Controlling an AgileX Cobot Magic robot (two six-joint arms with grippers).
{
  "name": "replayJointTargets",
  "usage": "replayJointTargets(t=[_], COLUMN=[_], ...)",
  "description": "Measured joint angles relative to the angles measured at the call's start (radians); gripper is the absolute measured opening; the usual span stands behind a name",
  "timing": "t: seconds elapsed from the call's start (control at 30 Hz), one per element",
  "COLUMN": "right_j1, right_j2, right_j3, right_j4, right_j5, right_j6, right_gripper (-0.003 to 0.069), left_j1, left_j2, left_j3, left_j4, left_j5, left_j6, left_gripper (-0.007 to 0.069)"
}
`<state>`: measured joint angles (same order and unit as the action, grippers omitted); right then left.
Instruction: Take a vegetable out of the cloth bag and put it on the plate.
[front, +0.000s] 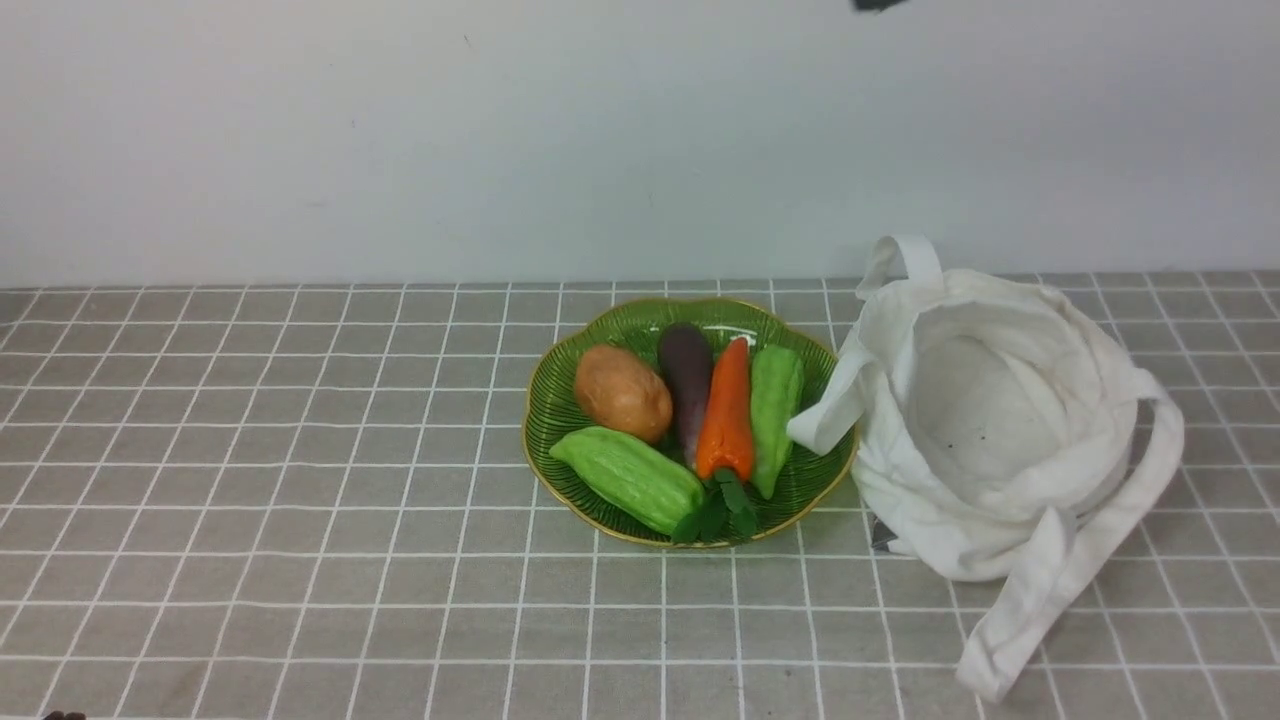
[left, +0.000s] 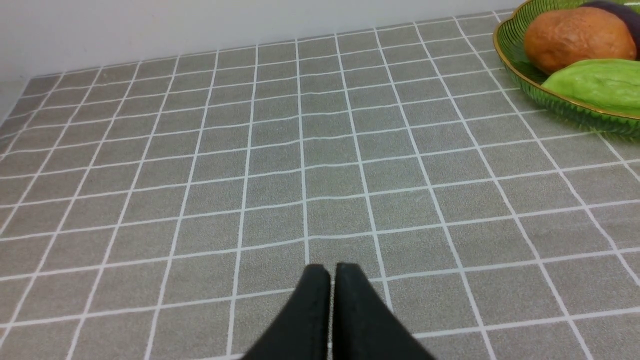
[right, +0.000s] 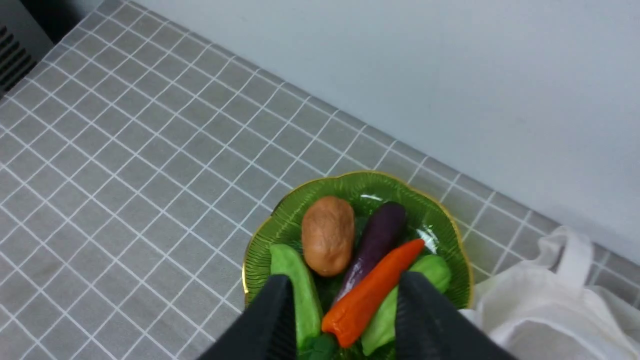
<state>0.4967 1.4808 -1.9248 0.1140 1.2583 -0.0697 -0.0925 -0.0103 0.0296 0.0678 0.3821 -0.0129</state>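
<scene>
The orange carrot (front: 727, 410) lies in the green gold-rimmed plate (front: 548, 425), its dark leaves toward the front rim. The white cloth bag (front: 1000, 420) stands open to the right of the plate, and its inside looks empty. One strap rests on the plate's right rim. In the right wrist view my right gripper (right: 347, 276) is open and empty, hovering above the plate (right: 280, 225), with the carrot (right: 372, 292) seen between its fingers and the bag (right: 550, 310) beside it. My left gripper (left: 331, 272) is shut and empty over bare tablecloth, left of the plate (left: 510, 45).
Also in the plate are a brown potato (front: 622, 393), a dark purple eggplant (front: 686, 375) and two light green gourds (front: 630, 478). A grey checked cloth covers the table and a white wall stands behind. A dark part (front: 880, 4) shows at the front view's top edge.
</scene>
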Motion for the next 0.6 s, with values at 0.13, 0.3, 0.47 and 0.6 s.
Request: replayJointTargets(t=[0.13, 0.3, 0.47, 0.6], right_j1=[-0.001, -0.001, -0.001, -0.001], right_j2=[-0.109, -0.282, -0.501, -0.665], right_j3=[0.033, 0.168, 0.404, 0.631], right_j4=[-0.011, -0.012, -0.014, -0.014], right_j5=[0.015, 0.018, 0.019, -0.011], right_j6=[0.003, 0.007, 0.044, 0.048], right_gripper=[0.0064, -0.0009, -0.0015, -0.0015], left_j1=[0.000, 0.000, 0.000, 0.000], left_j2=[0.000, 0.000, 0.000, 0.000], left_j3=[0.000, 0.000, 0.000, 0.000], left_j4=[0.000, 0.000, 0.000, 0.000], left_j5=[0.000, 0.000, 0.000, 0.000], left_j6=[0.000, 0.000, 0.000, 0.000], left_gripper=[-0.0005, -0.0005, -0.0005, -0.0005])
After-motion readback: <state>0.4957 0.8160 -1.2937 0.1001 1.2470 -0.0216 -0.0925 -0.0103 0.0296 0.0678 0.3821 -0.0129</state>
